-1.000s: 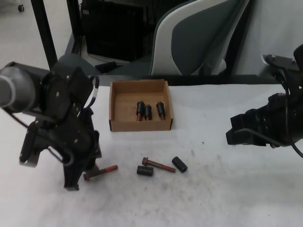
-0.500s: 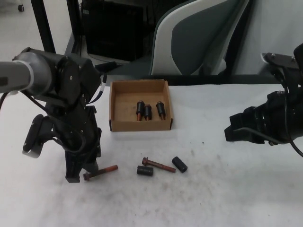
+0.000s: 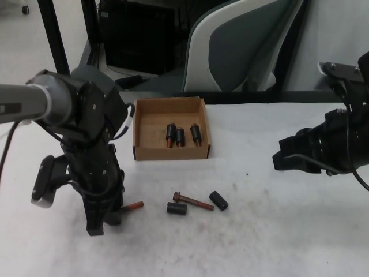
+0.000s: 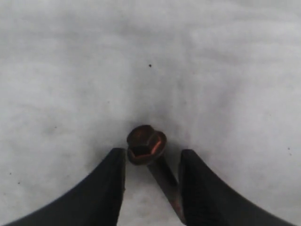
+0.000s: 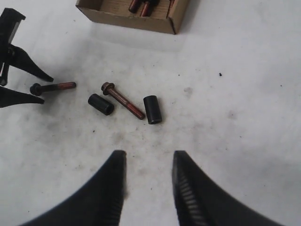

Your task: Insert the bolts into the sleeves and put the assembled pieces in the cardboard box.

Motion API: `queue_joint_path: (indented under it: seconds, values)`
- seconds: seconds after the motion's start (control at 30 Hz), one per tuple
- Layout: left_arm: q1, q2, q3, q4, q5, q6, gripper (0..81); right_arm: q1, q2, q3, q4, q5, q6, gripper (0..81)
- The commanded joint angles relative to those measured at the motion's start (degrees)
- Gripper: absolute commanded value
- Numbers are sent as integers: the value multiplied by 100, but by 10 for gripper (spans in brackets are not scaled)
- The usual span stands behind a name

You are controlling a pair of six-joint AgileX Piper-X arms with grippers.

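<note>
The left gripper (image 4: 153,157) stands low over the white tabletop (image 3: 277,236), toward its left edge, with its fingers pointing down and set apart. Between them lies a rust-red metal bolt with a hexagonal head (image 4: 146,143). The head sits in the gap, close to one finger, and a sliver of tabletop shows beside the other. The gripper straddles the bolt's head end without being clamped on it. The bolt lies flat on the tabletop, its shank pointing toward the middle.

Nearer the middle of the tabletop, toward the near edge, three loose parts lie together. A second rust-red bolt (image 3: 193,201) lies flat. A short black cylindrical sleeve (image 3: 176,208) lies just beside its head end, and another black sleeve (image 3: 218,200) lies just beside its tip.

An open brown cardboard box (image 3: 170,153) sits toward the far edge, left of the middle. On its floor three assembled pieces (image 3: 180,137), black sleeves with reddish bolts through them, lie side by side.

The right gripper (image 5: 148,153) hangs over the right side of the tabletop, well apart from the parts. Its two fingers are parted and it holds nothing.
</note>
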Motion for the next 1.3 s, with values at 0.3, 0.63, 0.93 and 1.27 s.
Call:
queue_joint_path:
  seconds: [0.3,0.63,0.93,1.27]
  values:
    - [-8,443,0,-492,134,-127,363,10,-66,-9,258,-37,-195,320]
    - [-8,508,0,-58,140,282,4,32,111,128,494,-51,-194,320]
    - [-8,408,0,160,-338,2505,8,335,462,128,560,-261,-194,320]
    - [-18,-123,0,231,-1450,5523,8,484,829,42,560,-261,-194,320]
